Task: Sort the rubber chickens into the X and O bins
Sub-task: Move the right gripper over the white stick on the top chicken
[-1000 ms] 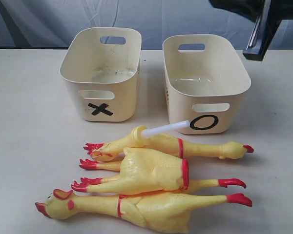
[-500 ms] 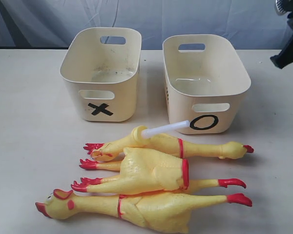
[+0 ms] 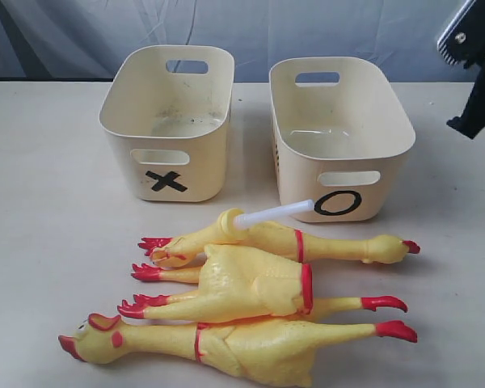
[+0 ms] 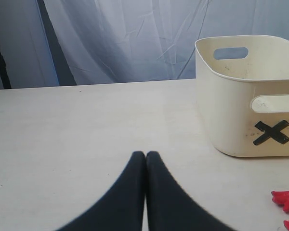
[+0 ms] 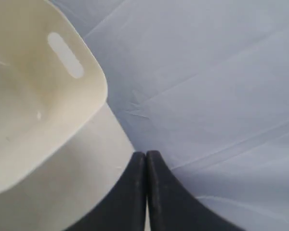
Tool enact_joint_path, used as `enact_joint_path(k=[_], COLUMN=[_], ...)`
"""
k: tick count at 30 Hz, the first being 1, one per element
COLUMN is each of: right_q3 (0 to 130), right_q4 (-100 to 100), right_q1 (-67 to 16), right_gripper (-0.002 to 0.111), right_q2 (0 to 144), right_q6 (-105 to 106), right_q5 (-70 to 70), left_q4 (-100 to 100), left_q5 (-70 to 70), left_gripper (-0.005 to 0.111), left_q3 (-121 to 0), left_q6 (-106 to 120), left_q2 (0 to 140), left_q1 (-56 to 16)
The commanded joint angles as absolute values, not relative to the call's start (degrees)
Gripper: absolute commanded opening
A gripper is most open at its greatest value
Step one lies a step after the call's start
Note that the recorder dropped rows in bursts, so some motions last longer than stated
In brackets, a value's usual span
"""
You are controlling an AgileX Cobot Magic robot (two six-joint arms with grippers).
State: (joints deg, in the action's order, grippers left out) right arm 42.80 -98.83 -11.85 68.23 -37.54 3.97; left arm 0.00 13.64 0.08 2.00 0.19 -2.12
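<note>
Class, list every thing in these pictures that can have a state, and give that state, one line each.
X bin, upright, empty.
O bin, upright, empty.
rubber chickens, lying together on the table in front of both bins, none sorted.
left gripper, fingers shut, holding nothing.
right gripper, fingers shut, holding nothing.
</note>
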Motion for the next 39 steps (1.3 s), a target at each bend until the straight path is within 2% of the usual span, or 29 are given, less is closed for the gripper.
enact_joint_path(k=[1,8,10,17,23,28,34,39], right_q3=[42.7,42.7,42.7,42.7,42.7,42.7,42.7,42.7], right_q4=[-99.9,-99.9,-99.4,-59.2,-23.7,-4.7,22.2,45.6], right_q1=[-15.3,-20.1,-20.1,-20.1,-20.1,-20.1,-20.1,-20.1], right_gripper=[-0.001,-0.001,-0.001,-0.001,-0.001,-0.001,-0.001,-0.001], right_q2=[66.5,66.2,66.1,64.9,63.8,63.8,65.0,67.0], right_q6=[-18.8,-14.8,-16.7,-29.4,-29.5,-27.2,2.3,35.9], right_q5=[9.0,23.5,23.5,21.0,19.9,21.2,30.1,44.9], left_q4=[0.0,0.0,0.0,0.0,0.0,0.0,0.0,0.0], left_q5=[13.3,13.3,13.3,13.3,13.3,13.3,13.3,13.3], left_gripper=[0.0,0.0,0.0,0.0,0.0,0.0,0.0,0.0], left_q3=[0.0,0.0,0.0,0.0,0.0,0.0,0.0,0.0], left_q6=[1.7,1.7,1.7,1.7,1.7,1.7,1.7,1.7], left_q2=[0.0,0.0,0.0,0.0,0.0,0.0,0.0,0.0], left_q1=[-2.4,-2.4,-2.4,-2.4,-2.4,-2.4,-2.4,-2.4])
